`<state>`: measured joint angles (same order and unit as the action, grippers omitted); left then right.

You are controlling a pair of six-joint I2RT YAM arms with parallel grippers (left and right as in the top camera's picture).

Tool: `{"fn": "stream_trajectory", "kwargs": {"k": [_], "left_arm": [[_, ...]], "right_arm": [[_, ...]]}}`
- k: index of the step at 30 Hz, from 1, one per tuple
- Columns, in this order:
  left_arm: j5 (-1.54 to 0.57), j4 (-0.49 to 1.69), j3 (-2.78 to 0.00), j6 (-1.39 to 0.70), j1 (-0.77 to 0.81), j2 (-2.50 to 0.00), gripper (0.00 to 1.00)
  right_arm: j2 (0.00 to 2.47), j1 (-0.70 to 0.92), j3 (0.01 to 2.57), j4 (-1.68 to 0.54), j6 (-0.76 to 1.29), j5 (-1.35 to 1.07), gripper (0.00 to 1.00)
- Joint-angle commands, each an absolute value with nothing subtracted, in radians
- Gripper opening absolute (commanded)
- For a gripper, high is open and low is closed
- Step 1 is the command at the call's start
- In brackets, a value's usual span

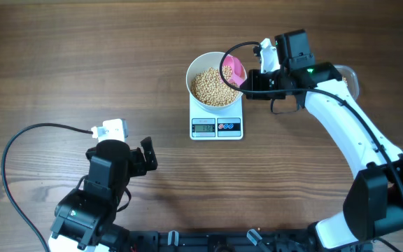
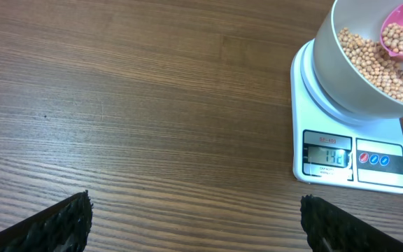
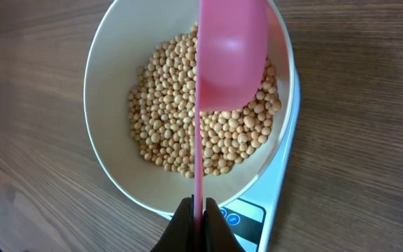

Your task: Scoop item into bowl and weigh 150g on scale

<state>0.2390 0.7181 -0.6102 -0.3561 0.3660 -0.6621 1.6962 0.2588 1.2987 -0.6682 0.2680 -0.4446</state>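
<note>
**Ana:** How far along is the weighing?

**Ben:** Well on, by the look of it. The bowl [image 1: 193,70] sits on the scale [image 1: 216,127], on the platform behind the display. A good heap of the beans [image 1: 214,87] covers its bottom. The display is lit, but its digits are too blurred to read for sure, so it cannot be said whether the target is met.

**Ana:** And the arms?

**Ben:** The right gripper [image 3: 199,210] is clamped on the thin handle of a pink scoop [image 3: 229,49], which hangs over the bowl, above the scale's back half. The scoop is turned on its side — the left wrist view shows a few beans in its cup. So the job looks to be at the topping-up stage: small pours, then a check of the reading. The left gripper [image 2: 196,222] stands some way off the scale's front left corner, fingers spread wide, holding nothing.

**Ana:** What are the things like?

**Ben:** The beans are small, round, matt and beige — loose enough to roll. The bowl is deep, round, smooth and white. The scoop is glossy plastic with an oval cup. The scale is a flat white rectangle with rounded corners, on a table [image 1: 82,56] of dark grained wood.
</note>
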Motion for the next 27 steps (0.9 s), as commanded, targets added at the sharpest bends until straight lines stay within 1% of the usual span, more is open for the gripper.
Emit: {"fn": "stream_trajectory", "kwargs": {"k": [1, 6, 13, 15, 22, 27], "left_arm": [[0.252, 0.716, -0.604, -0.345, 0.360, -0.661, 1.00], [0.252, 0.716, -0.604, -0.345, 0.360, -0.661, 1.00], [0.252, 0.716, -0.604, -0.345, 0.360, -0.661, 1.00], [0.252, 0.716, -0.604, -0.345, 0.360, -0.661, 1.00], [0.252, 0.716, -0.604, -0.345, 0.360, -0.661, 1.00], [0.252, 0.716, -0.604, -0.345, 0.360, -0.661, 1.00]], "right_arm": [[1.675, 0.255, 1.330, -0.635, 0.261, -0.527, 0.04], [1.665, 0.255, 1.330, -0.630, 0.179, -0.582, 0.04], [1.607, 0.255, 1.330, -0.620, 0.102, -0.581, 0.04], [1.593, 0.256, 1.330, -0.625, 0.025, -0.581, 0.04], [1.593, 0.257, 1.330, -0.630, -0.063, -0.546, 0.04], [1.593, 0.297, 1.330, -0.704, -0.169, -0.393, 0.04]]}}
